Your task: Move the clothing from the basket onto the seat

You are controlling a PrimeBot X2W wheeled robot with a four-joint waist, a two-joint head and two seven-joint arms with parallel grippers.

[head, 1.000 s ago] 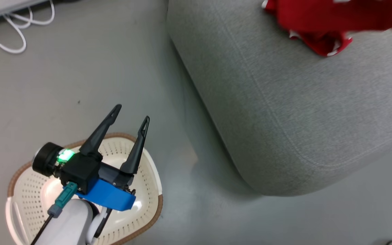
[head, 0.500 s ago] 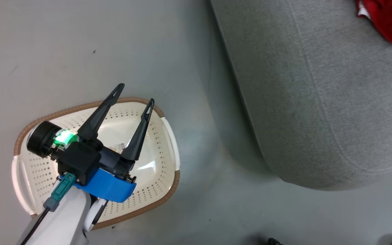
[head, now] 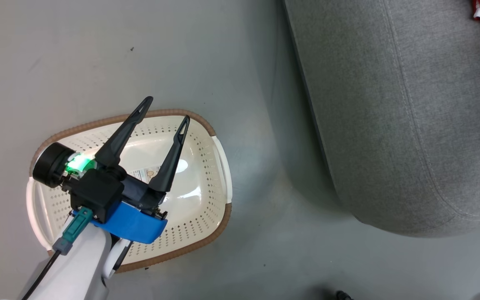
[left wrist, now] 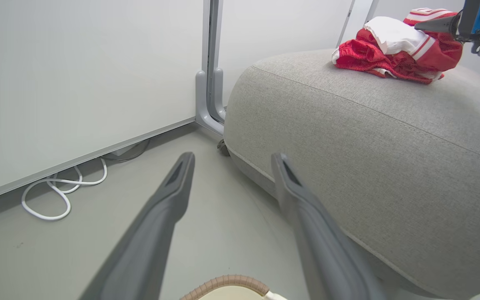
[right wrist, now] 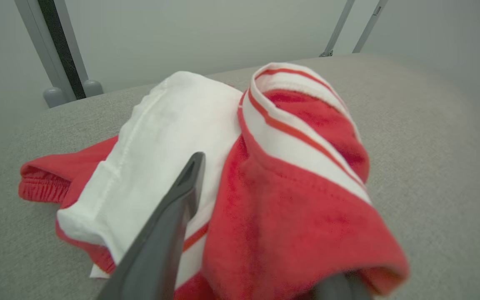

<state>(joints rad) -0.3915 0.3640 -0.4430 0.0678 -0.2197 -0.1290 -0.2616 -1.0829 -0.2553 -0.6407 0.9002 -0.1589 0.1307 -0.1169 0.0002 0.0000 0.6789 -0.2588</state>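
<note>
L gripper [head: 167,108] spread wide & empty over basket [head: 198,216]; R gripper [left wrist: 423,26] part-open at clothing [left wrist: 373,62] heaped on seat [left wrist: 369,146], w/ red fold draped over one finger.

Nothing legible anywhere, as far as I can see. Only candidate is a small pale sticker [head: 146,174] on the floor of the basket [head: 213,196], head view. It has some print and a round mark, but it's too small to read and partly hidden. The clothing [right wrist: 290,208], seen close up, has stripes only, no legible letters or nos.
</note>
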